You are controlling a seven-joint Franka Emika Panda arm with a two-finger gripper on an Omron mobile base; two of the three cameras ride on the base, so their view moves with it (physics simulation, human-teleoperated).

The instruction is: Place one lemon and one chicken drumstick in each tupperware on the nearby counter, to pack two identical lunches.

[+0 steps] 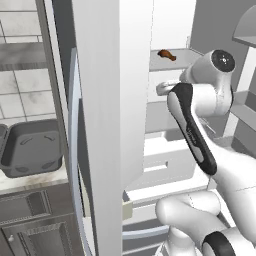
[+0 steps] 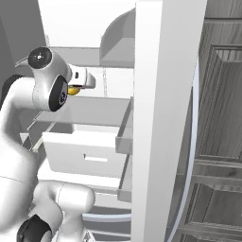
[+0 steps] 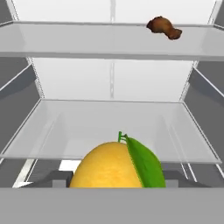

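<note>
In the hand view my gripper (image 3: 114,183) is shut on a yellow-orange lemon (image 3: 107,168) with a green leaf, held above a glass fridge shelf (image 3: 109,127). The right base view has the lemon (image 2: 73,90) as a yellow spot under my white hand, inside the fridge. A reddish-brown chicken drumstick (image 3: 164,27) lies on the shelf above, toward its right; the left base view places this drumstick (image 1: 167,55) high up beyond my arm. One dark grey tupperware (image 1: 32,147) stands empty on the pale counter (image 1: 30,181) at the left, and the edge of another tupperware (image 1: 2,135) touches the frame border.
Open white fridge doors stand close on both sides of my arm (image 1: 107,125) (image 2: 165,113). A white drawer (image 2: 85,153) sits below the shelves. Dark panelled cabinets (image 1: 30,225) are under the counter, with a tiled wall behind it.
</note>
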